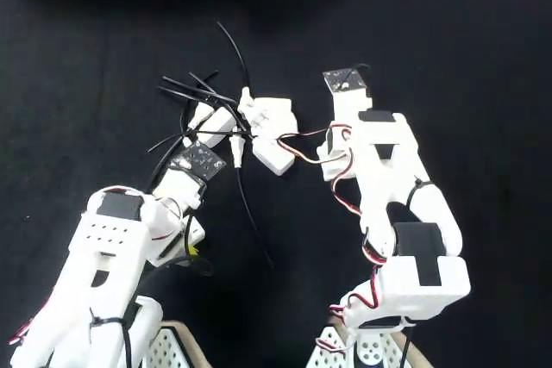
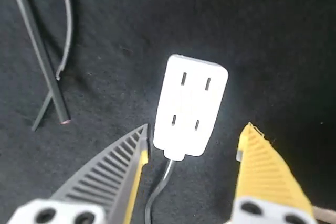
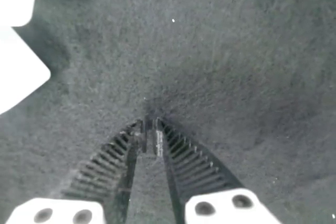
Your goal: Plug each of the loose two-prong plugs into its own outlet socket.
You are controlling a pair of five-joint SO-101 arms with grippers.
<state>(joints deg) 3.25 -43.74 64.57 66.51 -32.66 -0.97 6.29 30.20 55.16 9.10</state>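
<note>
Black, felt-like cloth covers the desk [image 1: 483, 84], and against it much is hard to read. In the high view the thin black cables [image 1: 251, 215] nearly melt into the cloth, and the white arms overlap part of the tangle. Among the cable ends we see a small white piece [image 1: 235, 151] that may be a plug, but its prongs are too small to tell. White plastic blocks [image 1: 278, 154] lie just beside it, between the two arms. In the right wrist view two white shapes [image 3: 18, 72] are cut off by the edge, so we cannot say what they are.

In the left wrist view the outlet block [image 2: 191, 98] lies flat on the cloth. It is smooth white plastic with rounded corners, two pairs of narrow slots on its face, and a dark cord [image 2: 160, 187] leaving one end. The left arm's fingers [image 2: 118, 169] are about half open, one grey and ribbed, the other yellow, with their tips on either side of the block's cord end. Whether the grey tip touches the block we cannot tell. The right arm's fingers [image 3: 181, 156], dark and ribbed, are clenched tip to tip just over the bare cloth.
</note>
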